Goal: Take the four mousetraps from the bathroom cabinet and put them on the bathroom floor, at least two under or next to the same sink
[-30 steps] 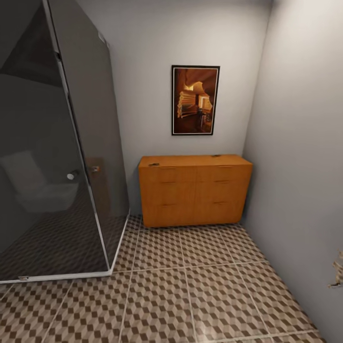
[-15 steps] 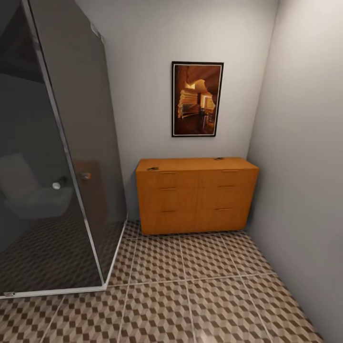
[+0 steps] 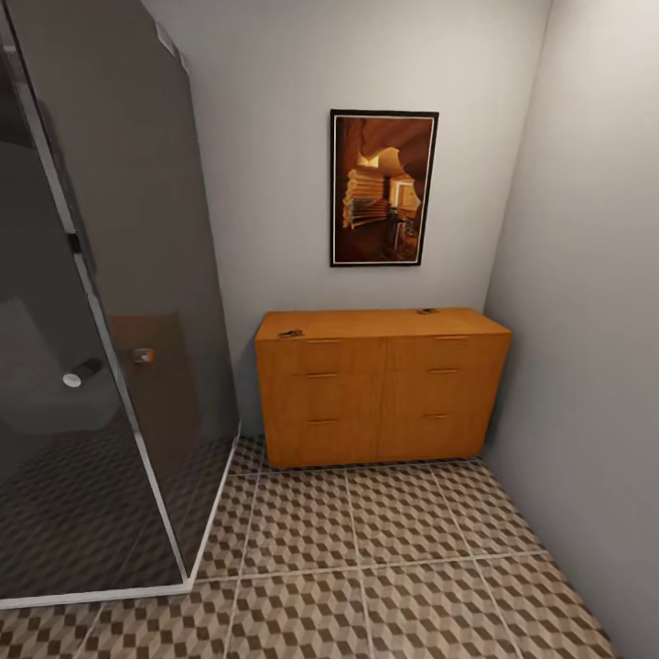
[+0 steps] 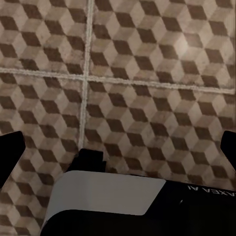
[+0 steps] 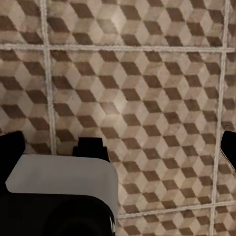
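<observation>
A home bathroom is showing here. A dark glass shower enclosure [image 3: 101,302] with a metal frame is taking up the left side of the head view, a floor [image 3: 366,549] of cube-patterned brown and beige tiles is spreading across the lower part, and plain pale walls are closing in a narrow corner. An orange-brown wooden cabinet [image 3: 383,389] is standing at the centre beneath a framed picture [image 3: 383,189].

2 mousetraps [image 3: 292,333], 1 cabinet [image 3: 380,384], 1 picture [image 3: 383,189].
</observation>
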Robot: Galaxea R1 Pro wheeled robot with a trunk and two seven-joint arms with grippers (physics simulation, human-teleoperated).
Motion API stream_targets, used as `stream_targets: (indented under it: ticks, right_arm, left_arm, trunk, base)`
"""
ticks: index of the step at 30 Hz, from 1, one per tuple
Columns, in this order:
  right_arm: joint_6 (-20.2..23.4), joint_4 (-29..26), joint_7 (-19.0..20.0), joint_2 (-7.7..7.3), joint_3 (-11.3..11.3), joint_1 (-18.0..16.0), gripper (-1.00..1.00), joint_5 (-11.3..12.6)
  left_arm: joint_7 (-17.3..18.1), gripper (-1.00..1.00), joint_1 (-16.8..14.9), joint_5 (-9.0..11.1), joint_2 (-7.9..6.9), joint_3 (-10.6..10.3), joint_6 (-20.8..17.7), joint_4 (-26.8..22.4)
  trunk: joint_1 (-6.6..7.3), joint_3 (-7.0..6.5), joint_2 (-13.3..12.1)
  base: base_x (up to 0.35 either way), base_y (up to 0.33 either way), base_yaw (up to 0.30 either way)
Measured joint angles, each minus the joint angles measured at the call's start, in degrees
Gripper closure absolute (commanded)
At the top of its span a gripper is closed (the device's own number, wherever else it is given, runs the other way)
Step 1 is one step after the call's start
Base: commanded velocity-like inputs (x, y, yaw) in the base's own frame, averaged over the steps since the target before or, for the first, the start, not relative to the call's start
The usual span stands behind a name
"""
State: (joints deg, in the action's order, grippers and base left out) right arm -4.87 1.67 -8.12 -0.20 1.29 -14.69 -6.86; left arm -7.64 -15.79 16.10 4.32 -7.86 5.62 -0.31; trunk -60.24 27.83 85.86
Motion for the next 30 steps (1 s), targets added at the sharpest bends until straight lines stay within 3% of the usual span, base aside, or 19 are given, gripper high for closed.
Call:
stream_targets:
  ticks: [30]
  right_arm:
    - [0.03,0.00,-0.05,-0.38,-0.05,0.00,-1.00,-0.10]
  left_arm:
    - [0.00,-1.00,-0.02,-0.04,-0.04,0.00,0.00,-0.02]
  trunk:
    - [0.00,0.00,0.00]
  base:
    - [0.321,0.000,0.000]
